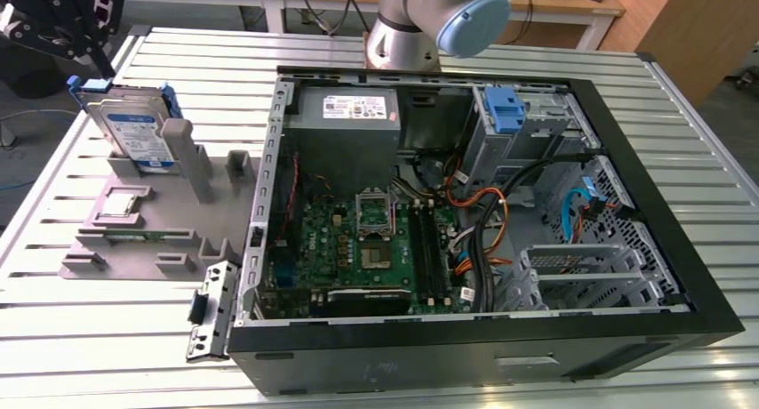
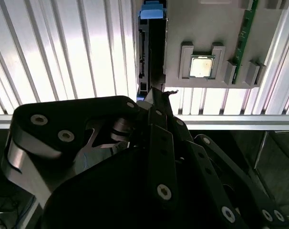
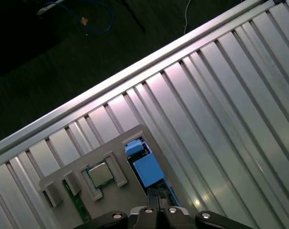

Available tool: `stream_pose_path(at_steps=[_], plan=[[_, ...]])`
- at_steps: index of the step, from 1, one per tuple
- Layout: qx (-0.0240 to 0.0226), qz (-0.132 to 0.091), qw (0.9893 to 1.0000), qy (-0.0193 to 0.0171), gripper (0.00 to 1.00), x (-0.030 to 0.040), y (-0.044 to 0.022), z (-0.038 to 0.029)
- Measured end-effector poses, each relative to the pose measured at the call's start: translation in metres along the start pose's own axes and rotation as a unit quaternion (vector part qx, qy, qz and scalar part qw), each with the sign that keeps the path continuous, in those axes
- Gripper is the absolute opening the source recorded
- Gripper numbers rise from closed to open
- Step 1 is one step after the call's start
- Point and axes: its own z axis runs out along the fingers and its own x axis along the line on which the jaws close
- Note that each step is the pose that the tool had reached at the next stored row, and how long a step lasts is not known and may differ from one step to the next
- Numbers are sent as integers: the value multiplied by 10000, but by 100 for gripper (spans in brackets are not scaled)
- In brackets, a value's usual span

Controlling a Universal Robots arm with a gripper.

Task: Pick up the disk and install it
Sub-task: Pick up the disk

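Observation:
The disk [image 1: 131, 129] stands on edge in a grey fixture [image 1: 142, 227] at the exterior view's left. It is a silver drive with a white-and-blue label and blue carrier tabs. My black gripper [image 1: 92, 62] hangs just above its upper far corner, fingers shut with nothing between them. In the second wrist view the disk [image 2: 145, 52] runs away from my gripper [image 2: 156, 93] as a thin edge with a blue tab. In the first wrist view the disk's blue carrier [image 3: 147, 169] lies right beyond my gripper [image 3: 156, 193].
An open computer case [image 1: 664, 204] fills the exterior view's middle and right, with a motherboard [image 1: 355, 240], a grey power supply [image 1: 344, 107] and a blue bracket [image 1: 504, 107] in a bay. The fixture [image 2: 206, 28] also holds a processor chip [image 2: 201, 66]. The slatted metal table [image 1: 95, 338] surrounds everything.

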Motion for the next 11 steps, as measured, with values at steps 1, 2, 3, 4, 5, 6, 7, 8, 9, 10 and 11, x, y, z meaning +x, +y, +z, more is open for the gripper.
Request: stream_pose_path(at_steps=[1,2,3,4,5,6,7,8,9,10,11], plan=[[-1,-39,10000,2,10,0,0,0],[-2,-79,10000,4,10,0,0,0],[-4,-121,9999,7,10,0,0,0],[-5,-166,9999,9,10,0,0,0],[-6,-210,9998,11,10,0,0,0],[-8,-246,9997,13,10,0,0,0],[-8,-258,9997,14,10,0,0,0],[-8,-259,9997,14,10,0,0,0],[-8,-262,9997,14,10,0,0,0],[-8,-263,9997,14,10,0,0,0],[-8,-264,9997,14,10,0,0,0]])
